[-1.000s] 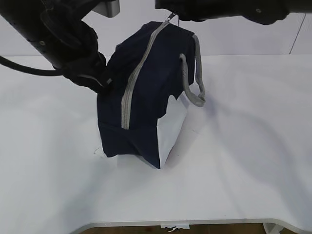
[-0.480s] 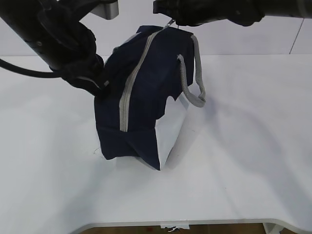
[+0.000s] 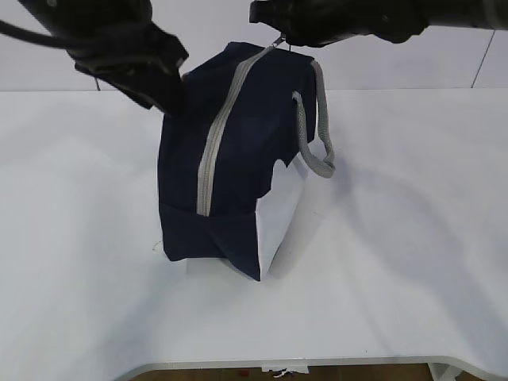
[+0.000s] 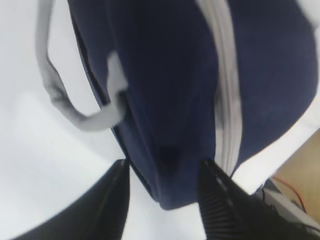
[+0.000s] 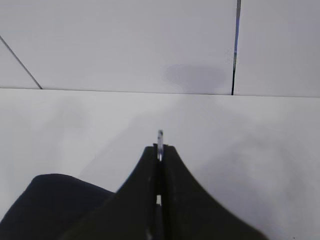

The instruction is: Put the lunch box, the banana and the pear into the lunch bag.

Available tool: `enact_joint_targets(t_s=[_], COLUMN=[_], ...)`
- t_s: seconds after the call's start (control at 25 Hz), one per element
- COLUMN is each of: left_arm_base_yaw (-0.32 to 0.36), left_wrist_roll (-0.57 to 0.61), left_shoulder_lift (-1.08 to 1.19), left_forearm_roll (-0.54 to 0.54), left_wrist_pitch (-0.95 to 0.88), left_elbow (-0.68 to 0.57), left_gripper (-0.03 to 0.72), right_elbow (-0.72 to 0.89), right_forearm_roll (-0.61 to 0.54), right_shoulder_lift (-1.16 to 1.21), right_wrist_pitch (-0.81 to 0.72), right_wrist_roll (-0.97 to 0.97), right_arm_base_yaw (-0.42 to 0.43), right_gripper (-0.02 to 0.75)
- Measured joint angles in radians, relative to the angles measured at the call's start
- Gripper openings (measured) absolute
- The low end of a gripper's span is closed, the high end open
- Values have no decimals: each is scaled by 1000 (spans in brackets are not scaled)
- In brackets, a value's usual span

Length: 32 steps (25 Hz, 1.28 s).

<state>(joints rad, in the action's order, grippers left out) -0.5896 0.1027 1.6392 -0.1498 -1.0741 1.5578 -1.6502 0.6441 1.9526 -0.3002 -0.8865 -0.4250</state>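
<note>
Fingers of the left gripper (image 4: 162, 200) stand spread apart in the left wrist view, with the lower end of the lunch bag (image 3: 238, 159) between them but not pinched; the navy cloth and the grey zipper strip (image 3: 216, 139) run up and away from the gap. In the exterior view this gripper (image 3: 163, 83) sits at the bag's upper left edge, whether touching it cannot be told. The bag stands upright on the white table (image 3: 397, 238), a white panel (image 3: 279, 210) at its lower right corner and a grey loop handle (image 3: 313, 135) hanging on its right side. At the top right, the right gripper (image 3: 274, 28) is clenched on the metal zipper pull (image 5: 160, 142), a thin sliver held between its pressed-together fingers, just above the bag's top end.
</note>
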Motion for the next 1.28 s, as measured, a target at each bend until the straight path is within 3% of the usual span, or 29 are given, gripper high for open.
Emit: enact_joint_targets(t_s=[0.12,0.2,0.44,0.8,0.88,0.92,1.04,1.28], left_arm_base_yaw=[4,22,103,122,122,122,122,122], left_wrist_roll=[-5,-8,1,86,93,97,118,176], left_shoulder_lift=[-2,0,85,210,225,239,244,244], left_forearm_roll=[0,0,-132,-334,-347,-352,-350,-350], left_wrist_pitch=[12,49,95,92,92,92,95,59], left_elbow=[59,65,135,216,222,226,230,233], left_gripper=[375,379,386,382,362,313,73,1], right_elbow=[0,0,0,0,0,0,0,0], right_forearm_roll=[-1,-2,-3,-3,-3,-3,-3,-5], right_shoulder_lift=[0,0,0,0,0,0,0,0], right_wrist_pitch=[-11,-17,-20,-22,-22,-22,-24,-25], right_wrist_roll=[24,42,64,65,65,65,66,66], right_arm_base_yaw=[0,0,0,0,0,0,0,0], right_gripper=[1,1,1,1,1,1,1,1])
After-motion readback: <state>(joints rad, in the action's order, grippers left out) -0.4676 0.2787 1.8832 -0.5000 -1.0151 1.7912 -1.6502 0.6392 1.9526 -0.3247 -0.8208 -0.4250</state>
